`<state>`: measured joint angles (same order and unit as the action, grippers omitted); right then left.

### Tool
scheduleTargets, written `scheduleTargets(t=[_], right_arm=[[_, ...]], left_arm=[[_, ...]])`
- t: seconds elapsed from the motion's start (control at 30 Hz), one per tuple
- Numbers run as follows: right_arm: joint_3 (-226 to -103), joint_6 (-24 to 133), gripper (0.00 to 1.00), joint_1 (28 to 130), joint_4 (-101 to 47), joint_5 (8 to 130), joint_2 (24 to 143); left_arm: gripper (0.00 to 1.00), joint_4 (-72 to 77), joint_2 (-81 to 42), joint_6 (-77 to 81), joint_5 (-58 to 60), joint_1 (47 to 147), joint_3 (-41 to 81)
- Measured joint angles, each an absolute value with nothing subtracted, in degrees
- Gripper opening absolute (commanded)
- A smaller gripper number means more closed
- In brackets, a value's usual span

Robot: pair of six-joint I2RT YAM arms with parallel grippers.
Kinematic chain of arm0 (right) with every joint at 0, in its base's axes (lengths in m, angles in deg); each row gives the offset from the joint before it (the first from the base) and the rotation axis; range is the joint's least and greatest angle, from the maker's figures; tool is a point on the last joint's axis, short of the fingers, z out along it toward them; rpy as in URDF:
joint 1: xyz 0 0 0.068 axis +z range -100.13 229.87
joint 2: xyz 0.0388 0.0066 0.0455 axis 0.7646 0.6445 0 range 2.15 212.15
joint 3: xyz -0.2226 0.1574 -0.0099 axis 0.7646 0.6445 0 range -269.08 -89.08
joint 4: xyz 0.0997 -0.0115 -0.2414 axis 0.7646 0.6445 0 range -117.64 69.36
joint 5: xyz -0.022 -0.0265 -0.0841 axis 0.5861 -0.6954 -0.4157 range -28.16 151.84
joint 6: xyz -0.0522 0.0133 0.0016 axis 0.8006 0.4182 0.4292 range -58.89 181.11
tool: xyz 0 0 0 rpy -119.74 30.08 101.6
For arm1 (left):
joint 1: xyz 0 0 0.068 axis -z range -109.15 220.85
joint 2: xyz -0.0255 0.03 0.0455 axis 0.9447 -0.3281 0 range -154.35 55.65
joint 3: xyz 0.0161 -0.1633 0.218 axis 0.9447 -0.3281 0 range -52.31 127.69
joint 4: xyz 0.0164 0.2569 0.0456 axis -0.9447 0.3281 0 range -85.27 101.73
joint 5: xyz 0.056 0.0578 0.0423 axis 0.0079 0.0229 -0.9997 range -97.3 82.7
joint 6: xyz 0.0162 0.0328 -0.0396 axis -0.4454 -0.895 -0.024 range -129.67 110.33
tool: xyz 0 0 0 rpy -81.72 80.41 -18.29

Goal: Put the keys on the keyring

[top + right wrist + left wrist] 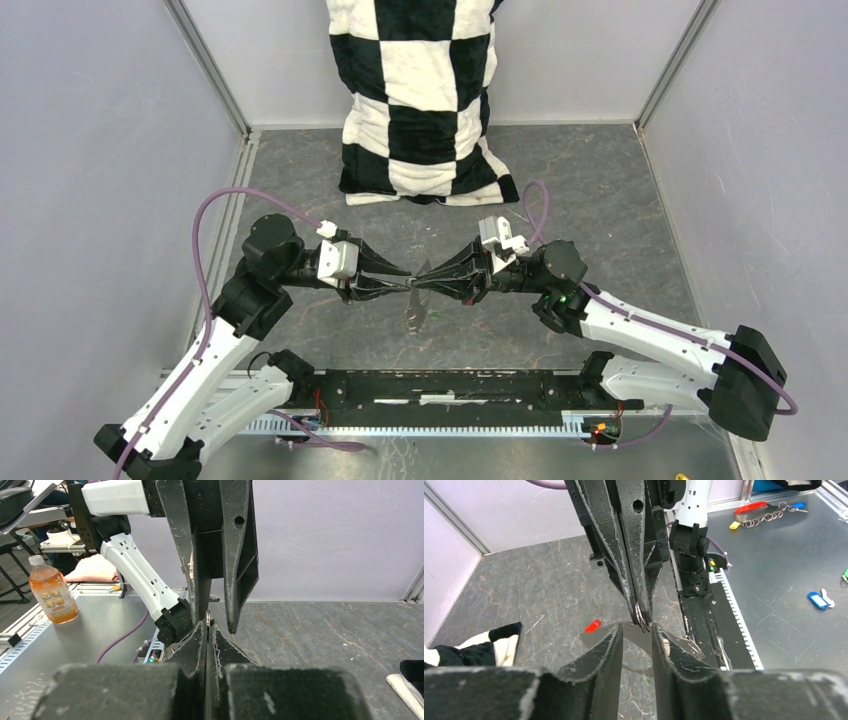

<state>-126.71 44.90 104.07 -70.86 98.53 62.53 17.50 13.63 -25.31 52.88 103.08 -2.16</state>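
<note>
Aloft, keyring (pixel 640 616) in right hand (pixel 424 282)

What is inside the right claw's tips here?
Thin metal loops of the keyring stick out of the shut right claw; whatever sits deeper between its fingers is covered.

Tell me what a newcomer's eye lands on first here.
Above the middle of the table, the right end effector, pinching the keyring, faces the open left end effector tip to tip. Behind them, a black-and-white checked cloth stands against the far wall.
</note>
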Motion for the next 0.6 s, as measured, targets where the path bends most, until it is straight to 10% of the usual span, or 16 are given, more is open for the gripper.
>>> scheduleTargets(t=[0.37,0.6], right_arm=[[-128.59,45.06,0.04,103.74,-68.54,101.32,63.65],[-132.76,48.6,0.37,103.74,-59.54,103.1,63.67]], left_arm=[[0.02,19.01,13.63,-26.05,54.58,103.08,-2.16],[0.02,21.87,13.76,-29.48,55.11,103.08,-2.01]])
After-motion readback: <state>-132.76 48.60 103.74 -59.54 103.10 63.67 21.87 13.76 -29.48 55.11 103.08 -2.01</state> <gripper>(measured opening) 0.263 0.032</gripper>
